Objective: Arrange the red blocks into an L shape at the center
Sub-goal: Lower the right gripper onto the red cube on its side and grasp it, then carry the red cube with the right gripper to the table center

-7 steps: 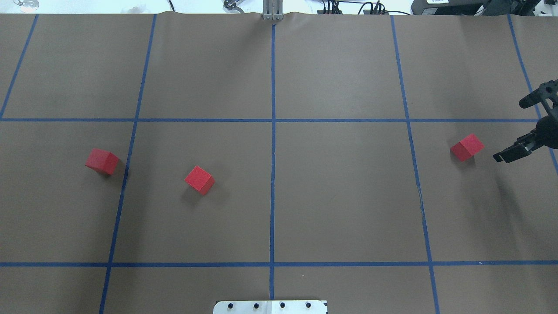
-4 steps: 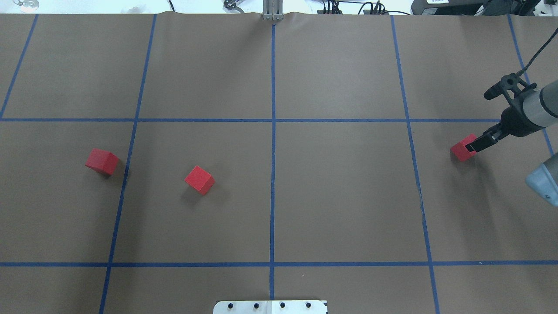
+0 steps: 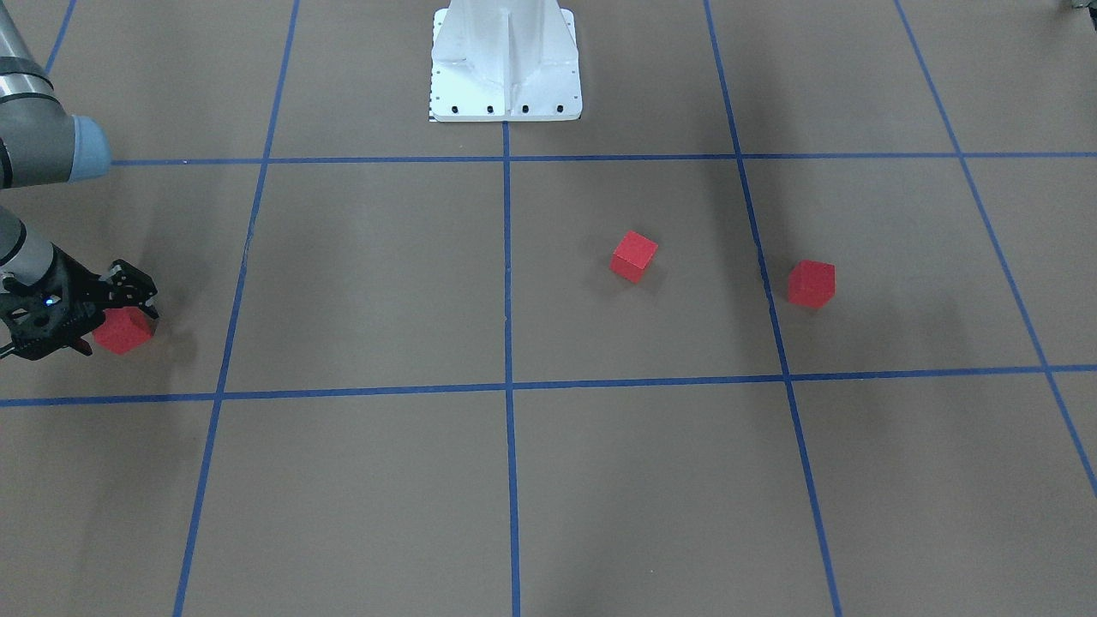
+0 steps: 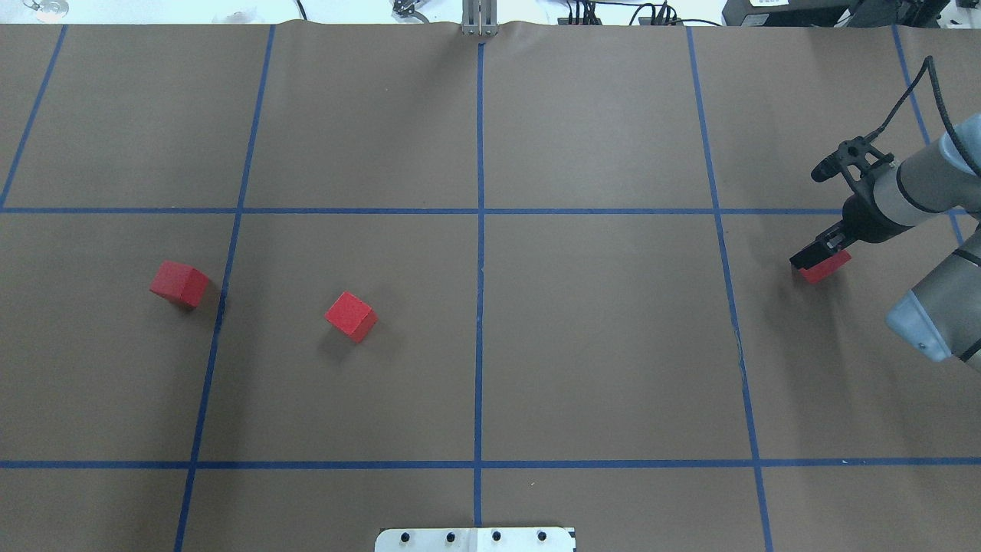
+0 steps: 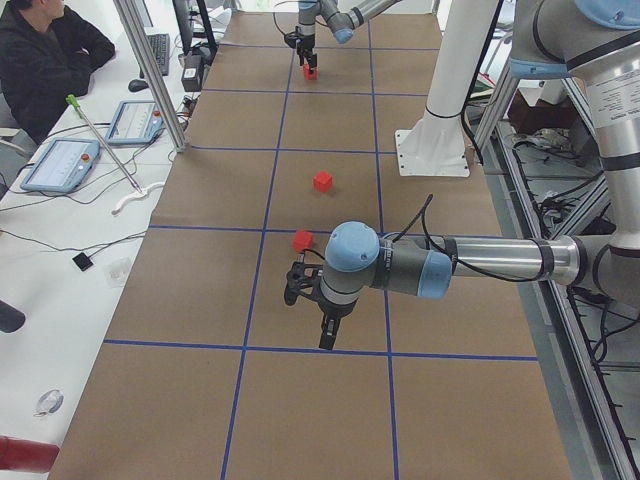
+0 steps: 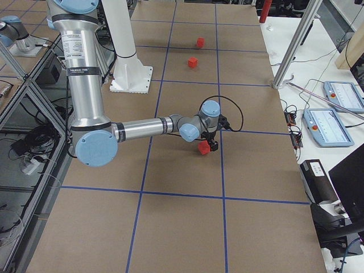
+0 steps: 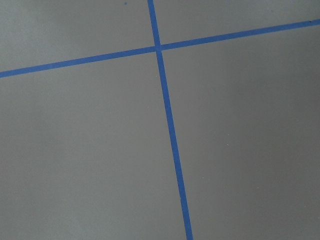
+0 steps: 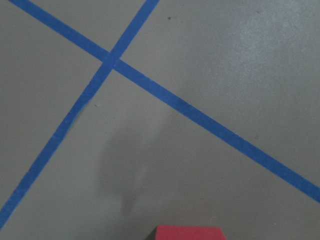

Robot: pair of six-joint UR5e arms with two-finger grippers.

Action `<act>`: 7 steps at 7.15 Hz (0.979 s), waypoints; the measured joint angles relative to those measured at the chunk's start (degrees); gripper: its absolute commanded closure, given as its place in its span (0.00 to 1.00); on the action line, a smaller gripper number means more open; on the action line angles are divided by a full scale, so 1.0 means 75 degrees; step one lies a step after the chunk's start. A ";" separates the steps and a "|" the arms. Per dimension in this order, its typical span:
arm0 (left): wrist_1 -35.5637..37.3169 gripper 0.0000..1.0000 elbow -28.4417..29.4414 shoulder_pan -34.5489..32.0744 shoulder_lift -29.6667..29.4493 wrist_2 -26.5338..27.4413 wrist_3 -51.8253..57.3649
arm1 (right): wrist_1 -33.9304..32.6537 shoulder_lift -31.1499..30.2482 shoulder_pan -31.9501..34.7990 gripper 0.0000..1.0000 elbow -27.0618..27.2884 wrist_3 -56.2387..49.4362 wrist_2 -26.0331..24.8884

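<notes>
The right gripper (image 4: 814, 257) sits over the first red block (image 4: 829, 268) at the overhead view's mid-right. It is open, not clamped; whether the left gripper (image 5: 327, 338) is clamped or released cannot be told. The second red block (image 4: 178, 283) and third red block (image 4: 350, 316) rest on the table (image 4: 613, 115) at mid-left, outside the center (image 4: 506, 337). The blocks are probably light, rigid and matte. Grasp two opposite flat faces, not the corners.

Bright, even overhead light leaves soft, faint shadows beside each red block (image 4: 350, 315) and broad, dim arm shadows on the brown counter (image 4: 598, 345), with slight sheen in the right wrist view and sharp focus elsewhere.
</notes>
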 measured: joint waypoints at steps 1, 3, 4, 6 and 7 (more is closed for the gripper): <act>0.0000 0.00 0.0000 0.0000 -0.0004 -0.0003 -0.0003 | 0.0003 -0.0018 -0.0016 1.00 -0.0045 0.0012 -0.0031; 0.0000 0.00 -0.0001 0.0000 -0.0006 -0.0010 -0.0008 | -0.0044 0.0013 -0.0020 1.00 -0.0054 0.0119 0.0012; 0.0000 0.00 -0.0006 0.0000 -0.0008 -0.0011 -0.0004 | -0.0058 0.0016 -0.0013 1.00 -0.0022 0.0268 0.0034; 0.0000 0.00 -0.0018 0.0000 -0.0012 -0.0019 -0.0005 | -0.0220 0.0138 -0.0021 1.00 0.0416 0.1140 0.0065; -0.0002 0.00 -0.0024 0.0000 -0.0022 -0.0022 -0.0003 | -0.0550 0.0443 -0.0126 1.00 0.0799 0.2146 0.0070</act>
